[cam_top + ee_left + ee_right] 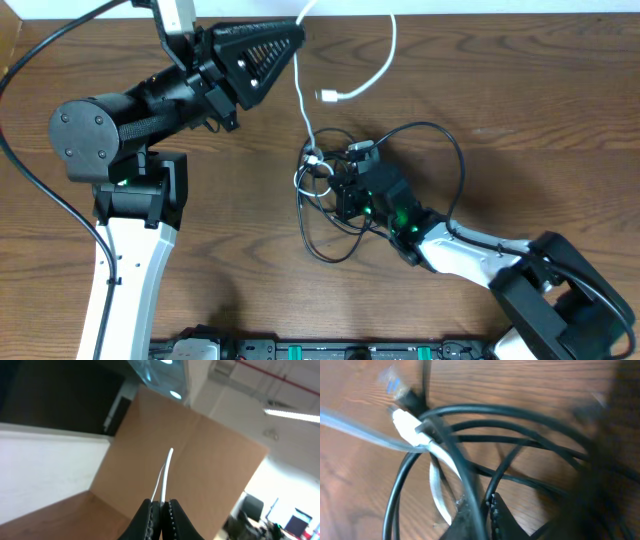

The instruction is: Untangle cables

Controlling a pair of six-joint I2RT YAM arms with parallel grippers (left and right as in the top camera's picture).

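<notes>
L gripper (161, 506): jaws shut, pinching white cable (164, 477), held up off table (540, 90). R gripper (482, 510): jaws closed on one of the black cables (495, 409), coiled mid-table. White cable threads through the coils; its free plug hangs in the air above the table.

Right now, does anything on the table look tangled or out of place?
Yes: the white cable is tangled into the loops of the black cables beside the right gripper, while the left gripper is shut on its far part.

table (520, 90): brown wood | near edge: black equipment strip (330, 350)
</notes>
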